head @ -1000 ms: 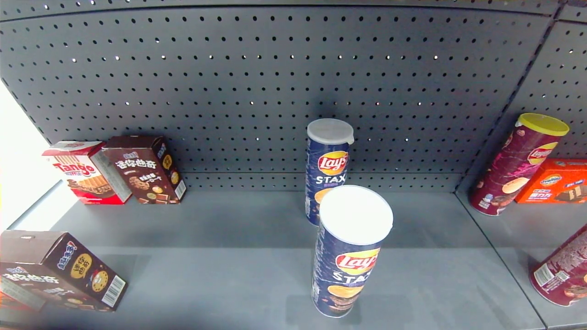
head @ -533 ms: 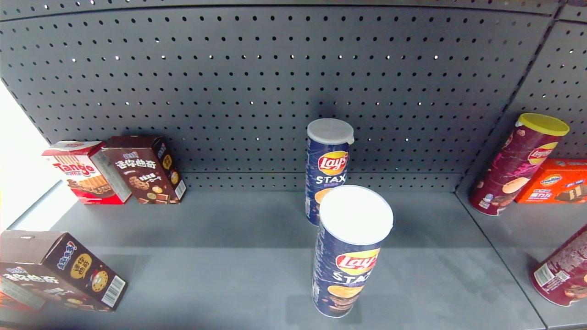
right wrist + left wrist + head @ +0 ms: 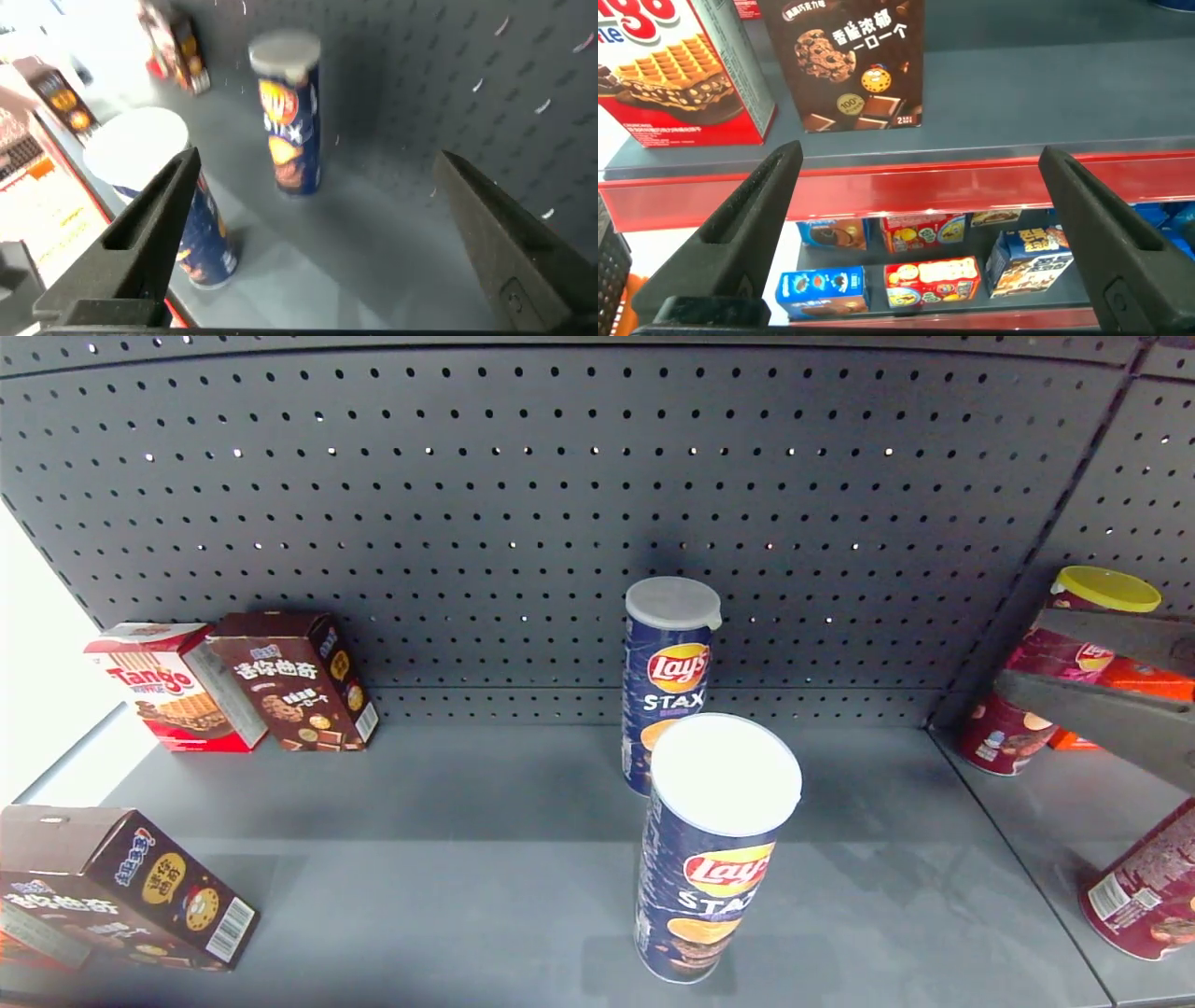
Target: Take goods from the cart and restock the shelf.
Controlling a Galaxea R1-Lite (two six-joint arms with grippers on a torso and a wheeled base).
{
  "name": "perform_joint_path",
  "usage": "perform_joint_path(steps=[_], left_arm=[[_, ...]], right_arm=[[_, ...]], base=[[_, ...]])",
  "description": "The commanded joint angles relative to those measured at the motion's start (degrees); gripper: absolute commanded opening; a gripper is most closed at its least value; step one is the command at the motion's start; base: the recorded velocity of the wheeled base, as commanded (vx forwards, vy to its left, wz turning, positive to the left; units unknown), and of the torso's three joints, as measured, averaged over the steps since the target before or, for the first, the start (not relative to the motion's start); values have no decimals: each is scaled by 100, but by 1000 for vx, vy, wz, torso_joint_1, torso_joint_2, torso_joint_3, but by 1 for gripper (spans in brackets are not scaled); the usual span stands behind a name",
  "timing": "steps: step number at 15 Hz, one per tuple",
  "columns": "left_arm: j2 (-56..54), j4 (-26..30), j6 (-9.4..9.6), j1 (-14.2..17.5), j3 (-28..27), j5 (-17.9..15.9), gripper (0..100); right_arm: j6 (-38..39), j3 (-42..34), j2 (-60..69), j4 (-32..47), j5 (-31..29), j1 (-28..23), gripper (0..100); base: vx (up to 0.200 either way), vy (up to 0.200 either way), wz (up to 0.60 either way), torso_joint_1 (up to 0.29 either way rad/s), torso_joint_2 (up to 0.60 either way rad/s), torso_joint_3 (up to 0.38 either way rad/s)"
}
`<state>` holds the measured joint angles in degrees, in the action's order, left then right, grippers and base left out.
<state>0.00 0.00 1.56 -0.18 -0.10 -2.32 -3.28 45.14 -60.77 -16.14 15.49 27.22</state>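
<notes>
**Head view.** The right gripper [image 3: 1025, 651] shows at the right edge. Its two dark fingers [image 3: 1092, 714] are spread wide and hold nothing. They cross in front of a maroon chip can with a yellow lid [image 3: 1106, 588] and an orange carton [image 3: 1153, 677]. Below the fingers a second maroon can [image 3: 1139, 896] stands near the front edge. The seam between the shelf bays [image 3: 1013, 863] also runs below them.

Well beyond the fingertips, two dark blue chip cans stand upright on the grey metal shelf [image 3: 467, 859]. The rear blue can [image 3: 667, 681] is near the perforated back panel [image 3: 467, 523]. The front blue can with a white lid [image 3: 714, 859] stands just before it. The shelf floor is bare between the fingertips and these cans. Farther off, past the cans, a red wafer box [image 3: 159, 686] touches a brown cookie box [image 3: 294, 681]. Another brown cookie box [image 3: 121, 887] lies at the front corner.

**Left wrist view.** The left gripper [image 3: 920, 159] is spread wide and holds nothing. Its tips are level with the shelf's red front strip [image 3: 915, 191]. The wafer box and the cookie box stand just beyond the strip, and small colourful boxes [image 3: 924, 280] sit on a lower shelf beneath.

**Right wrist view.** The spread fingers frame the rear blue can [image 3: 290, 112], which stands ahead of the gap. The front can [image 3: 159, 187] is close beside one finger. The floor is bare from the cans to the other finger.
</notes>
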Motion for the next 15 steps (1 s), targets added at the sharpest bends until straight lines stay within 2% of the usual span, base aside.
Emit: perform_joint_path(steps=[1, 7, 15], left_arm=[[9, 0, 2, 1, 1, -6, 100], [9, 0, 11, 1, 1, -6, 100], [9, 0, 11, 1, 1, -6, 100]], right_arm=[[-6, -172, -339, -12, -240, 292, 100], [-6, -506, -778, 23, -442, 767, 100], [3, -1095, -1033, 23, -776, 1031, 100]], base=[[0, 0, 0, 0, 0, 0], [0, 0, 0, 0, 0, 0], [0, 0, 0, 0, 0, 0]])
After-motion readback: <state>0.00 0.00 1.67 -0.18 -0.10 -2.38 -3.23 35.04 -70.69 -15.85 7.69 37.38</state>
